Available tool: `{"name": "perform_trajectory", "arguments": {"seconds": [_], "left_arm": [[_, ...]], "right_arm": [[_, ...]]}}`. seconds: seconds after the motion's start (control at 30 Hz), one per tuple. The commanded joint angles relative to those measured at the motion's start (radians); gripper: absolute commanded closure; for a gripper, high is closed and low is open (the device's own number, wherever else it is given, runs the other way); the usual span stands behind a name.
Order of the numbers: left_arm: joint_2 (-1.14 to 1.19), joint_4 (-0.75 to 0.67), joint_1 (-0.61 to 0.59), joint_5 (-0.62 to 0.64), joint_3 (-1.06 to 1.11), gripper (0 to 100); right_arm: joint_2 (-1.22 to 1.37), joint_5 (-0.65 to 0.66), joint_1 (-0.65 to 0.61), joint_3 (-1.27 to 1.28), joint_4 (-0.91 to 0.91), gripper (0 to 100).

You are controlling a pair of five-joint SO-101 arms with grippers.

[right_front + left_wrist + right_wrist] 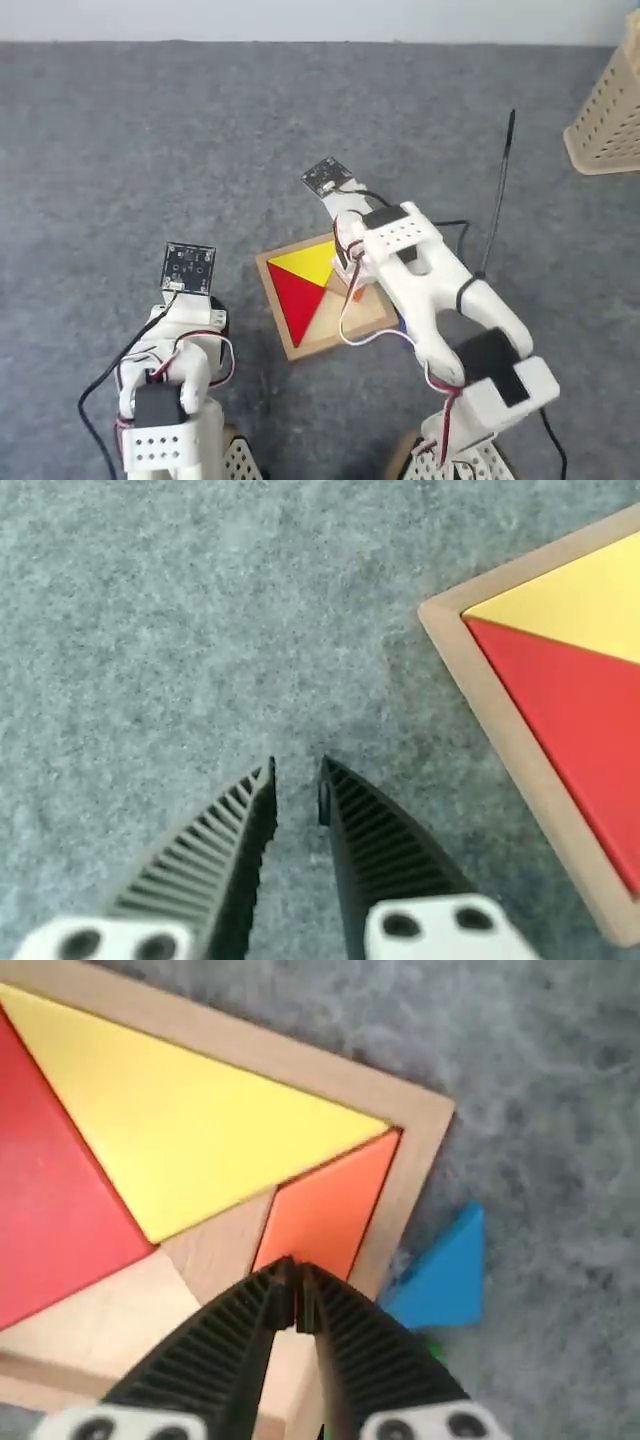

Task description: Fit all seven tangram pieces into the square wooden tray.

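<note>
Lying lengthwise along tray wall (pixel 415 1175), orange piece (pixel 330 1210) at closed right fingers (pixel 360 1350); left fingers (pixel 215 855) parted; both empty

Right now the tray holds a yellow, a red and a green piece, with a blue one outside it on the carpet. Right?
Not green: the third in the tray is an orange piece, as the right wrist view shows. The rest holds.

Wooden tray (pixel 405 1175) holds yellow triangle (pixel 200 1130), red triangle (pixel 50 1200), orange piece (pixel 330 1210) (blue triangle (pixel 445 1275) outside).
</note>
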Motion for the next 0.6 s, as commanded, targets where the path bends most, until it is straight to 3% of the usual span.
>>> {"name": "perform_trajectory", "arguments": {"seconds": [0.0, 0.27, 0.57], "left_arm": [[-0.023, 0.003, 0.003, 0.009, -0.008, 93], [-0.023, 0.003, 0.003, 0.009, -0.008, 93], [-0.023, 0.003, 0.003, 0.009, -0.008, 93]], "right_arm": [[0.045, -0.015, 0.016, -0.080, -0.044, 97.8], [0.030, -0.018, 0.027, -0.158, -0.044, 97.8], [-0.334, -0.049, 0.031, -0.014, 0.028, 97.3]]}}
